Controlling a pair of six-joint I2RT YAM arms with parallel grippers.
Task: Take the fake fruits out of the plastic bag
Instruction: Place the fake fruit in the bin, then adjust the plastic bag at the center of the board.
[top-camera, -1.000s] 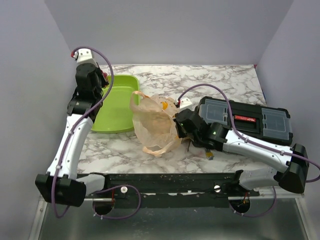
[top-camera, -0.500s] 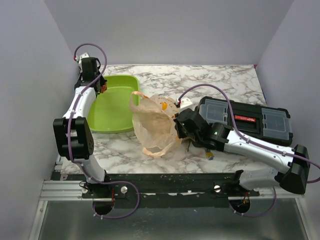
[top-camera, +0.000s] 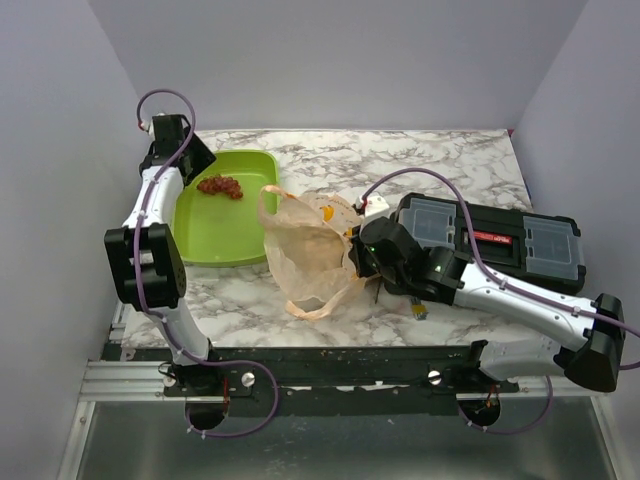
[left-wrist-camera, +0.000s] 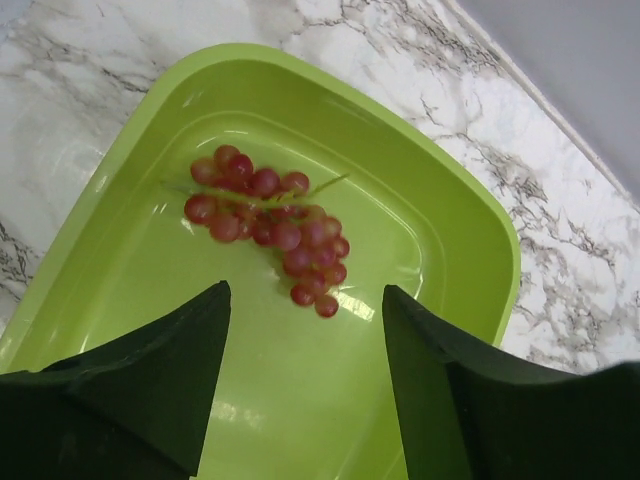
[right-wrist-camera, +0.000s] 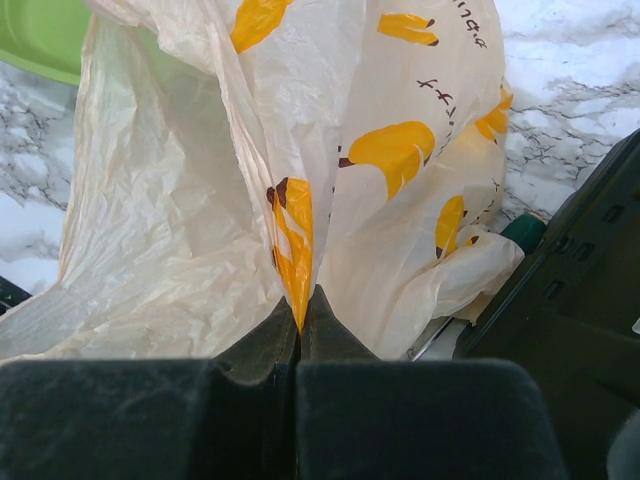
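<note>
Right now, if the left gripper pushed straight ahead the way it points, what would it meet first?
Probably the red grapes lying in the lime-green tray, just ahead of the open left gripper; depth is unclear.

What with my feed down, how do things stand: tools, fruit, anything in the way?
Left tool open over green tray; grapes lying in it. Right tool shut on plastic bag. No second fruit seen outside bag. Black toolbox close beside bag.
</note>
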